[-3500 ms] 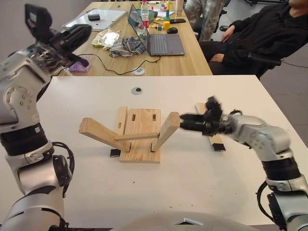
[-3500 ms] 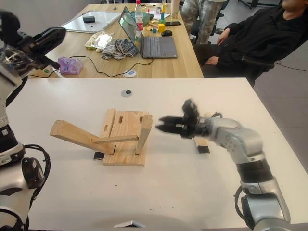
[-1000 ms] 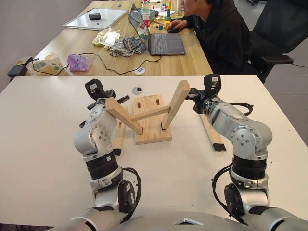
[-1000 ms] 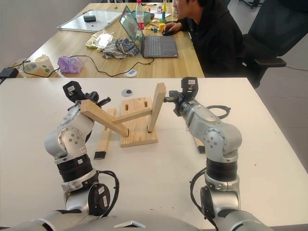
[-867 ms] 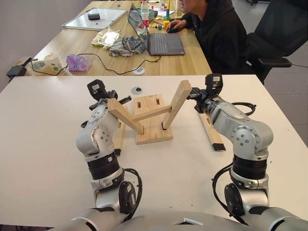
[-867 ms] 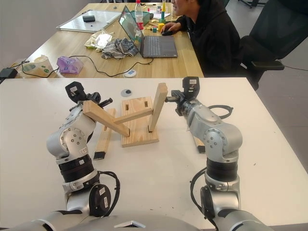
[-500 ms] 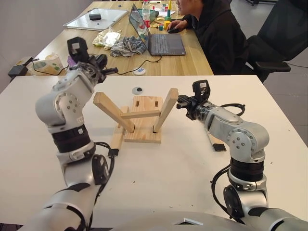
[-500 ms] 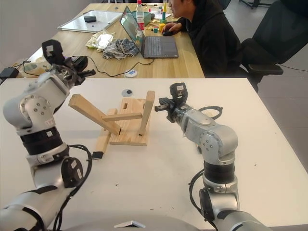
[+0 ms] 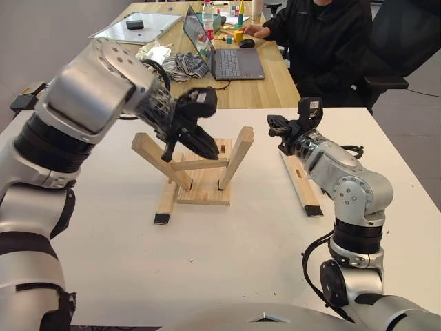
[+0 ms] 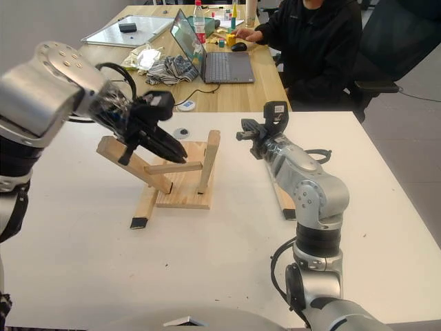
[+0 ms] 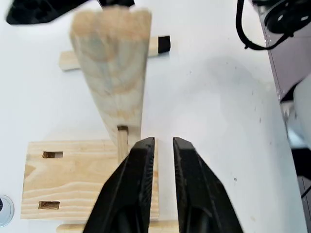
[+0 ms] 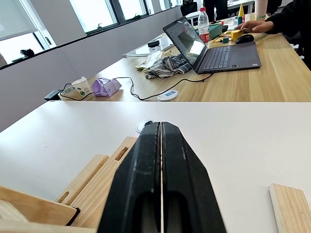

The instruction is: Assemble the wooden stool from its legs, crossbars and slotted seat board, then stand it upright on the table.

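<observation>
The white table (image 9: 227,276) spreads out under both claws. The seat board (image 9: 201,194) lies flat on it, right under the left claw (image 9: 210,153). Two legs stand in the board and lean away from each other. The left leg (image 9: 146,148) tips out to the far side of the left claw, and the right leg (image 9: 238,155) stands between the two claws. One loose leg (image 9: 165,201) lies flat beside the board, and another loose leg (image 9: 303,189) lies below the right claw (image 9: 272,124). The thin crossbar (image 9: 196,164) joins the leaning legs, just under the left claw's tips. The left claw is open only a little and holds nothing. The right claw is squeezed tight with nothing in it, near the right leg's top but apart from it.
</observation>
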Tool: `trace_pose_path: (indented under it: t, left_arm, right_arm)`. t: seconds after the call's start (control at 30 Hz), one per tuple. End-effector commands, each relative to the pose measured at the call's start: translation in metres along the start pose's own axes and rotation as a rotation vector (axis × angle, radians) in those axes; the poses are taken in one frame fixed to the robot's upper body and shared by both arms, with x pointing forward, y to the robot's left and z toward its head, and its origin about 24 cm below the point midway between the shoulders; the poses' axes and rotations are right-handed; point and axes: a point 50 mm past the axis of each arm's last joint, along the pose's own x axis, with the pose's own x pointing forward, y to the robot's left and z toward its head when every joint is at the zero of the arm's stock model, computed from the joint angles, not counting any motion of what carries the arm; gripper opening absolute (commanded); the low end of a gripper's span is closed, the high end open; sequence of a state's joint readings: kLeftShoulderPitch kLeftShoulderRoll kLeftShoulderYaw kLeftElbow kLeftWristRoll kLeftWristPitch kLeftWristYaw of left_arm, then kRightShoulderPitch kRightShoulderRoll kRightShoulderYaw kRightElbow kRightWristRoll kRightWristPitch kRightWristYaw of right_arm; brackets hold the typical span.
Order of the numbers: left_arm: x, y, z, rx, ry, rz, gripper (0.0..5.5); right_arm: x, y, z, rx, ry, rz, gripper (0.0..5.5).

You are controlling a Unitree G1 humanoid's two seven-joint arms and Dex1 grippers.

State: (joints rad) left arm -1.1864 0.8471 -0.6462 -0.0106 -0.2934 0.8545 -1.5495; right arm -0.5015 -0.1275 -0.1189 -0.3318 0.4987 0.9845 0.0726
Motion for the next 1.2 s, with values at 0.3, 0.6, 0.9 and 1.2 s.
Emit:
trace_pose_path:
  t: [0.3, 0.6, 0.9, 1.2]
  left_arm:
    - [0.045, 0.022, -0.034, 0.039, 0.125, 0.106, 1.43]
    - [0.062, 0.03, -0.045, 0.004, 0.08, 0.166, 0.48]
    - [0.067, 0.027, -0.046, 0.013, 0.078, 0.165, 0.43]
    - [0.081, 0.003, -0.038, 0.249, 0.064, 0.119, 0.4]
  right_arm:
    - [0.004, 0.004, -0.005, 0.004, 0.002, 0.011, 0.0]
    - [-0.003, 0.039, 0.017, -0.023, -0.062, 0.211, 0.0]
    - [-0.009, 0.057, -0.018, -0.03, 0.124, 0.39, 0.0]
    - [-0.003, 0.048, -0.051, -0.008, 0.276, 0.326, 0.0]
